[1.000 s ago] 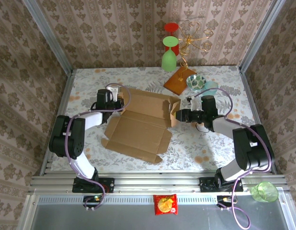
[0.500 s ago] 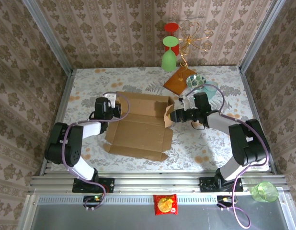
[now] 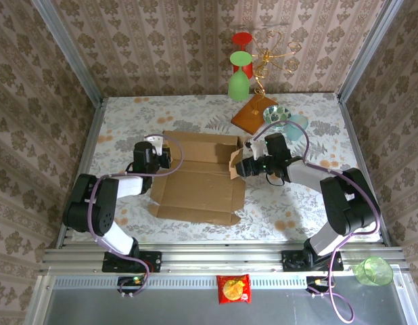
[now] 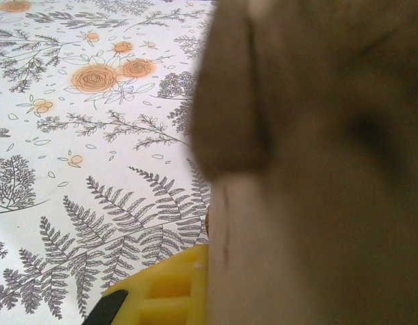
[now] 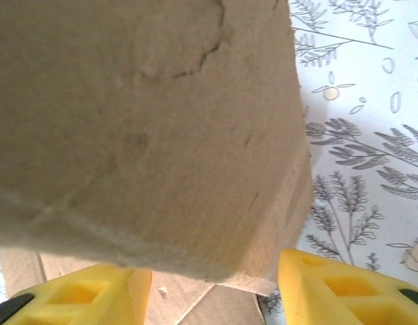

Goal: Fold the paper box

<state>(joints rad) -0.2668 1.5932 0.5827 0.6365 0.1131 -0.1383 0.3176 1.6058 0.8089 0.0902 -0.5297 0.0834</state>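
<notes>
Paper box [image 3: 195, 186] sits mid-table [image 3: 297, 203], early stage: base flat, rear panel and right flap look partly raised, the rest unfolded. Right gripper [image 3: 240, 167] is spread wide around the right flap, not clamped. Left gripper [image 3: 157, 157] is at the left edge, grip unclear.

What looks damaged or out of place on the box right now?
On the paper box, the right flap that the right end effector is pushing against looks worn. The right wrist view shows surface cracks and wrinkles near the flap's upper edge. Nothing looks spilled.
</notes>
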